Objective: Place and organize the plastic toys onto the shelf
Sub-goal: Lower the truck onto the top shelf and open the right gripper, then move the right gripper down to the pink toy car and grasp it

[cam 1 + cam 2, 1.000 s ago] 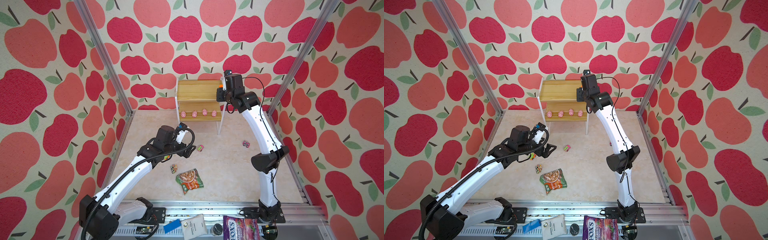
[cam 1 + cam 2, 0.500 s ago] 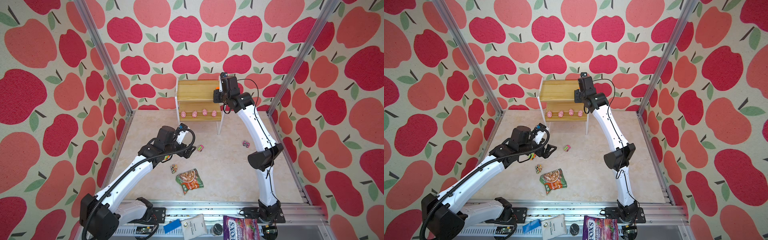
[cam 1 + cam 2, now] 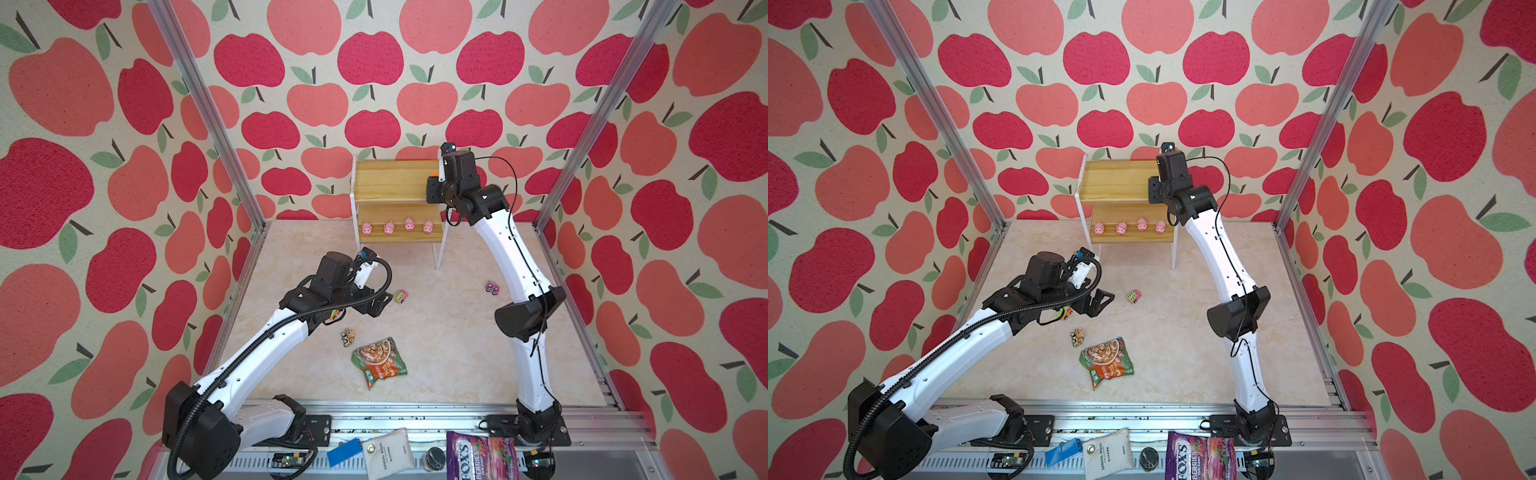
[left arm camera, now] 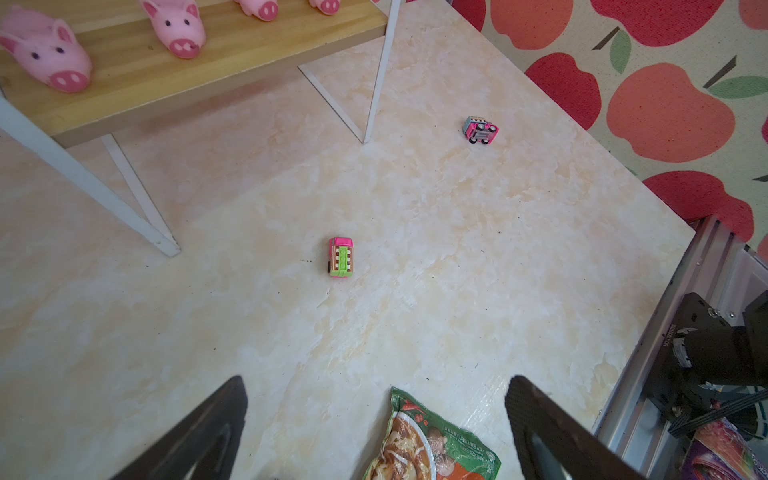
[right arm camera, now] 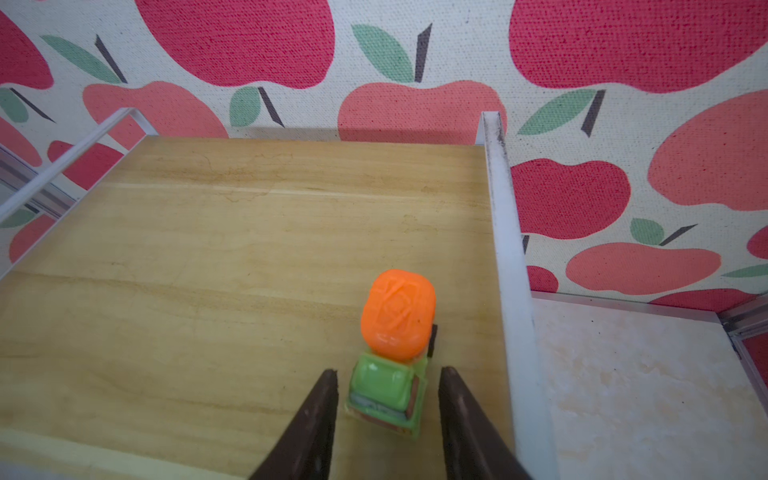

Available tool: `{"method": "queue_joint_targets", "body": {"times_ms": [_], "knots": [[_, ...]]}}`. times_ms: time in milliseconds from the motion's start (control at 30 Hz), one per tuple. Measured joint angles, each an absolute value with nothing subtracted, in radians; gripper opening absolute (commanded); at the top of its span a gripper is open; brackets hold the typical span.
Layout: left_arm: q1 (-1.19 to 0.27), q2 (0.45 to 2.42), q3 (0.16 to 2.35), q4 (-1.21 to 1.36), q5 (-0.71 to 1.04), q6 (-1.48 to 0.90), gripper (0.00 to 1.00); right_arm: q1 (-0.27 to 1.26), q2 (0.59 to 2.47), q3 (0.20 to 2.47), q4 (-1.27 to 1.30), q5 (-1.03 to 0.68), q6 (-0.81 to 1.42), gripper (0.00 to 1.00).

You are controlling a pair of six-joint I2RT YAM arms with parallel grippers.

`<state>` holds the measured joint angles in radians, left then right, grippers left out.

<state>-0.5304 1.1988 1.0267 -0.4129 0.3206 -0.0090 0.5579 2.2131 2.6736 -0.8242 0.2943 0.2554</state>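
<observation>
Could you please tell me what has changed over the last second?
The right pincer slid leftward in both top views over the yellowish wooden shelf's top board and opened, letting go of the small green plastic truck with an orange drum, now standing there. The open left pincer, the four pink plastic pigs on the lower board and the loose floor trucks stayed put.

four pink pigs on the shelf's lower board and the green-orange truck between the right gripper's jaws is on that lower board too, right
No: the green-orange truck stands on the shelf's top board, between the right gripper's open jaws, as the right wrist view shows. The pigs are on the lower board.
</observation>
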Motion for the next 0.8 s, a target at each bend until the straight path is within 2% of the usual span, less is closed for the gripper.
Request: {"method": "queue_joint_targets", "body": {"times_ms": [500, 633, 800], "knots": [[-0.498, 1.227, 1.011, -0.405, 0.327, -0.010, 0.99, 0.556, 2.162, 2.677, -0.748, 0.264, 0.239, 0.65], [-0.490, 1.227, 1.004, -0.391, 0.324, -0.012, 0.99, 0.556, 2.027, 2.584, -0.728, 0.280, 0.208, 0.73], [-0.488, 1.226, 0.998, -0.383, 0.322, -0.017, 0.99, 0.535, 1.745, 2.255, -0.650, 0.301, 0.189, 0.81]]}}
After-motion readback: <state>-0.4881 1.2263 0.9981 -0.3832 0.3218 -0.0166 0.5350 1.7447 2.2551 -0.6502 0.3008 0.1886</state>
